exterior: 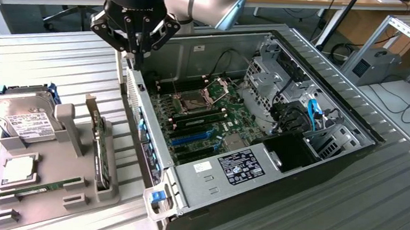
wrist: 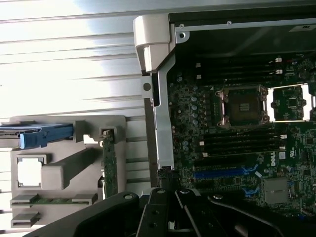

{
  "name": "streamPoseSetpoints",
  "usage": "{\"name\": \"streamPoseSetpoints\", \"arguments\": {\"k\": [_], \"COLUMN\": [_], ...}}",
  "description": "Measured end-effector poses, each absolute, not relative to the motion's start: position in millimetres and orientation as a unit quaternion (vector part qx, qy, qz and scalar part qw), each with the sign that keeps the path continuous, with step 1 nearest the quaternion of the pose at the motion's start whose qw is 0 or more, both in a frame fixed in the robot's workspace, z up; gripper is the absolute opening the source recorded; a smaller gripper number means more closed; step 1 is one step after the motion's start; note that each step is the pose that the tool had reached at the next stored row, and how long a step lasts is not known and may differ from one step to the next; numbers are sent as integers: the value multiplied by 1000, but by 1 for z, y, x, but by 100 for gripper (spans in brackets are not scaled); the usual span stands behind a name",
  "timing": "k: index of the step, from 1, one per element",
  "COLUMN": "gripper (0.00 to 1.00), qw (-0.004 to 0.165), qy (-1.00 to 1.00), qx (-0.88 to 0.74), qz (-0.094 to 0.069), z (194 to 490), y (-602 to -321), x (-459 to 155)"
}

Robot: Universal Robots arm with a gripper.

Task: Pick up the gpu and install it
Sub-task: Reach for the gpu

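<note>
**A:** What do we see in the exterior view?

**B:** An open computer case (exterior: 209,171) lies on its side on a slatted metal table (exterior: 66,58), with its circuit board (exterior: 205,115) facing up. The gripper (exterior: 134,51) hangs over the case's rear wall, at about eleven o'clock from the board. Its fingers look pressed together, and we see nothing held between them.

**A:** Where is the graphics card?

**B:** The graphics card (exterior: 102,151) stands on edge in a grey holder (exterior: 50,202), at about eight o'clock from the case and well apart from the gripper. A hard drive (exterior: 23,120) and a memory stick (exterior: 44,186) share the holder.

**A:** And the wrist view?

**B:** The gripper (wrist: 165,197) again looks closed and empty, just beside the case wall. The graphics card (wrist: 109,168) sits upright in the holder, between a grey post and the case.

**A:** How do we judge it will handle?

**B:** We judge it light and stiff but fragile. The bare upper edge of the board seems the safest hold, away from the fan and the contacts. That edge is thin, so the card could slip or tilt.
</note>
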State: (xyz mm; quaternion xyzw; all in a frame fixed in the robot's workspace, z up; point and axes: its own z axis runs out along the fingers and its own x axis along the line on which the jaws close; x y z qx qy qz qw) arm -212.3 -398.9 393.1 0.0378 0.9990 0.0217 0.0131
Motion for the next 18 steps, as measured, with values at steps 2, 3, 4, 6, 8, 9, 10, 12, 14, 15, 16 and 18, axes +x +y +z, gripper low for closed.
{"name": "streamPoseSetpoints", "arguments": {"k": [2,3,4,6,8,9,10,12,14,15,16,18], "gripper": [11,11,11,11,11,11,11,11,11,11,11,11], "qw": [13,13,13,13,13,13,13,13,13,13,13,13], "qy": [999,999,999,999,999,999,999,999,999,999,999,999], "qx": [38,38,38,38,38,38,38,38,38,38,38,38], "qz": [22,22,22,22,22,22,22,22,22,22,22,22], "z": [393,393,393,393,393,393,393,393,393,393,393,393], "y": [-399,-399,-399,-399,-399,-399,-399,-399,-399,-399,-399,-399], "x": [-213,-214,-214,-215,-215,-216,-216,-217,-218,-218,-218,-219]}}
